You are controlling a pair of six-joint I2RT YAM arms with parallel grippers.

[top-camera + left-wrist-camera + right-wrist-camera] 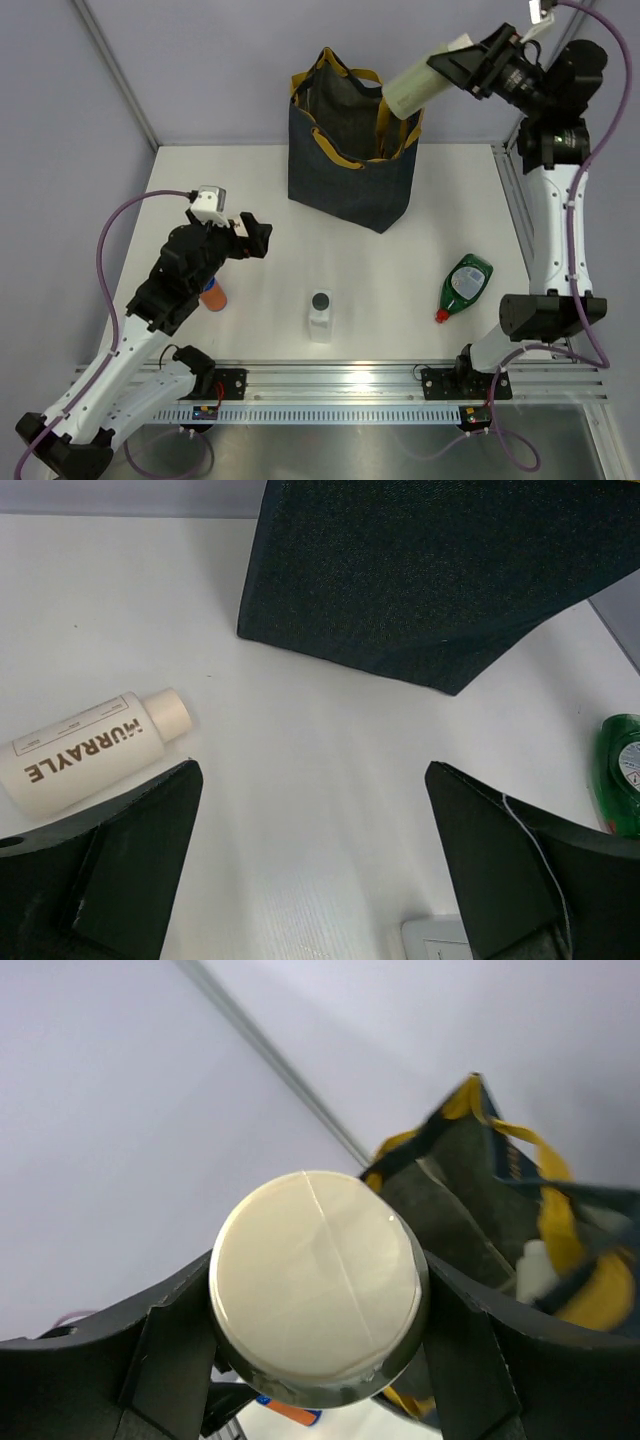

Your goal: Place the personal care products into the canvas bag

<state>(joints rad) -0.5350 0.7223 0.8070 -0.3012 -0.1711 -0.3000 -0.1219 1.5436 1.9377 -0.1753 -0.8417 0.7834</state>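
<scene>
cream bottle (315, 1285), round-based, gripped by right gripper (447, 72) over navy bag (345, 170); left gripper (310, 780) wide

The canvas bag (345, 175) is woven from coarse, matt cloth. The beige bottle (315, 1273) is moulded in smooth plastic with a soft sheen and a fine seam across its base, whereas the green bottle (467, 283) is formed of glossy, translucent plastic. The table (400, 300) is finished smooth and white, and the rail (340, 375) at its near edge is bare metal.
</scene>
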